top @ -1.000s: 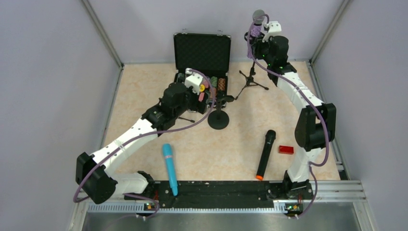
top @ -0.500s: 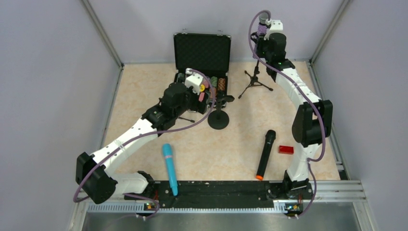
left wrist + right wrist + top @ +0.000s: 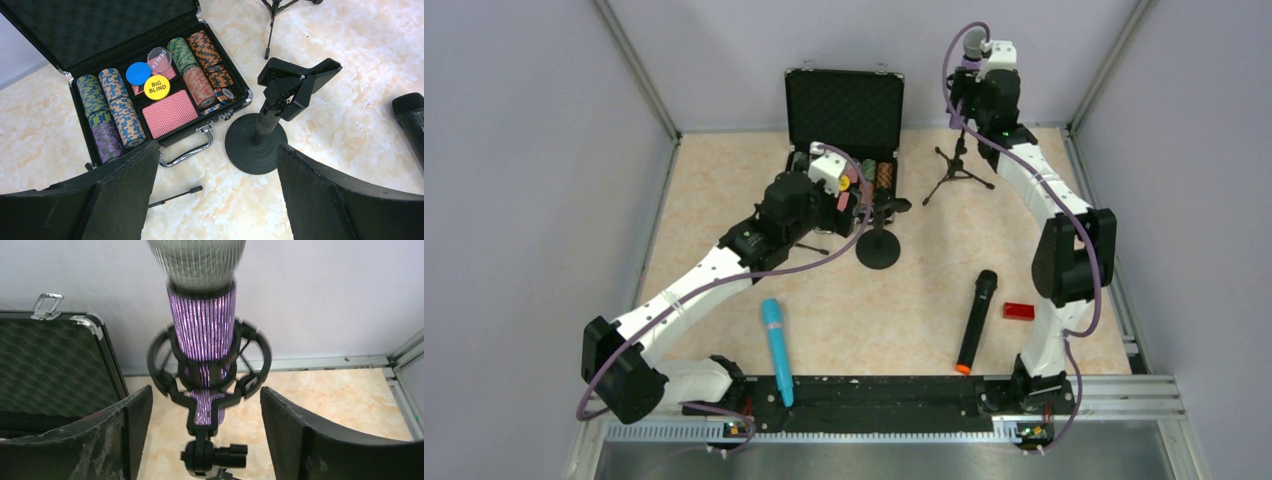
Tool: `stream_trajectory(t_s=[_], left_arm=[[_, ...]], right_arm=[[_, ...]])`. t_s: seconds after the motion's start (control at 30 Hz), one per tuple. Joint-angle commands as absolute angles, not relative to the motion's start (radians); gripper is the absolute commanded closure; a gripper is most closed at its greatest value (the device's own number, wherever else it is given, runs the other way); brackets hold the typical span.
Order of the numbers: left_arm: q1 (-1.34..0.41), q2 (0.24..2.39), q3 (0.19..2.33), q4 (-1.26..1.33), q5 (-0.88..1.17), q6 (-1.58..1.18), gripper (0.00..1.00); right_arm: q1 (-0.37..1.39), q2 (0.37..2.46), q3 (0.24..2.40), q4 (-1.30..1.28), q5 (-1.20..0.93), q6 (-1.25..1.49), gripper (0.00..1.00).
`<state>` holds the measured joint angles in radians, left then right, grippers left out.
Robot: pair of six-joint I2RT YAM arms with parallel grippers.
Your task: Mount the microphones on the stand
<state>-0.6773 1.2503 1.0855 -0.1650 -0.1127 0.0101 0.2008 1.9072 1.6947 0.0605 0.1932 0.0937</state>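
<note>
The glittery purple microphone with its silver grille stands upright in the black shock mount of the tripod stand. My right gripper is open, with a finger on each side of the mount and neither touching it. On the table lie the turquoise microphone and the black microphone with an orange end. My left gripper hovers open and empty just to the left of the round-base stand, whose clip holds nothing.
An open black case of poker chips and cards sits right behind the round-base stand. A small red block lies to the right of the black microphone. A thin black rod lies under my left gripper. Walls close in at the back and sides.
My right gripper has opened and let go of the purple microphone, which stays in the shock mount. Beforehand the arm and tripod stand shifted slightly to the right. The left arm has not moved.
</note>
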Motion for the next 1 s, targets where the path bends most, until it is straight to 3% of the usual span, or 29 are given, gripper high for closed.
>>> stream_trajectory(t_s=[0.0,0.23,0.57,0.97], left_arm=[[-0.683,1.227,1.096,-0.121,-0.119,0.01,0.09],[-0.683,1.225,1.098,-0.122,-0.117,0.009,0.09],[-0.683,1.225,1.098,-0.121,-0.118,0.01,0.09],[-0.684,1.217,1.097,-0.125,-0.112,0.012,0.09]], right_arm=[[0.203,1.818,1.698,0.136,0.189,0.098,0.18],[0.203,1.796,1.682,0.134,0.192,0.1,0.09],[0.203,1.726,1.617,0.126,0.133,0.126,0.05],[0.203,1.512,1.243,0.185,-0.11,0.172,0.01]])
